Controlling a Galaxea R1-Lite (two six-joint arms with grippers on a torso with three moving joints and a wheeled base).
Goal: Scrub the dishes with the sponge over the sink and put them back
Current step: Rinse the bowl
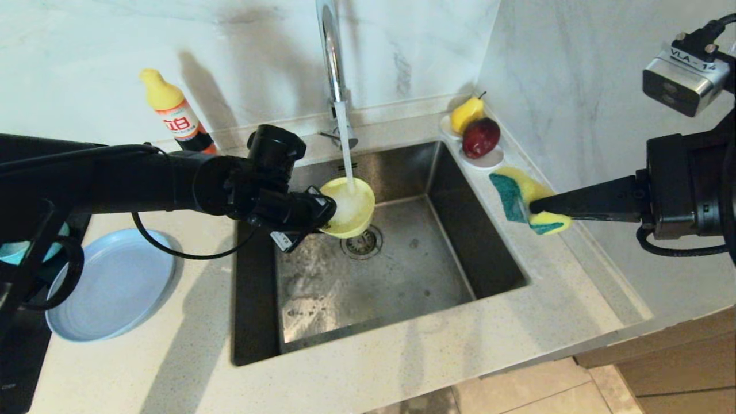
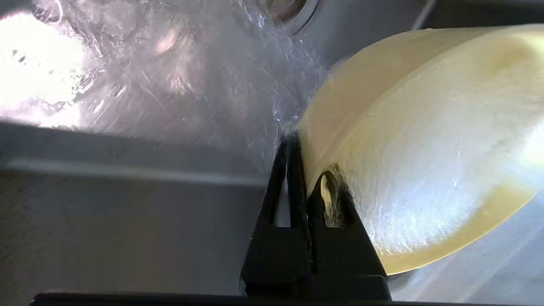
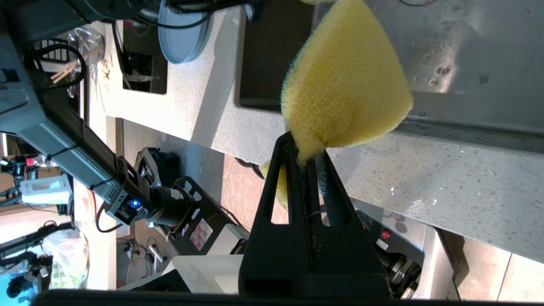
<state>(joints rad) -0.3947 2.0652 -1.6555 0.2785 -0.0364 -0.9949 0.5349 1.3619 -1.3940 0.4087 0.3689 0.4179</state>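
Glossy pale yellow-green bowl [image 1: 348,207], porous sponge [image 1: 526,198]

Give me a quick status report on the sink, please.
Left gripper shut on yellow-green bowl, under running faucet. Right gripper shut on sponge, beside sink. Nothing between them.

Sink [image 1: 460,230]: brushed stainless steel, dull sheen, wet and streaked on its floor. Faucet [image 1: 330,52]: polished chrome, mirror-bright. Desk [image 1: 402,368]: pale speckled stone, smooth with a soft gloss. Pale yellow-green bowl [image 1: 352,208] in my left tool [image 1: 322,213]: smooth, wet, glossy plastic-like shell. Sponge [image 1: 526,198] in my right tool [image 1: 537,207]: coarse open-pored yellow foam with a rough, fibrous green scouring face. Both tools' fingers [image 3: 272,199]: matt black plastic. Grey-blue plate [image 1: 115,287] near the desk's left edge: smooth, satin finish.
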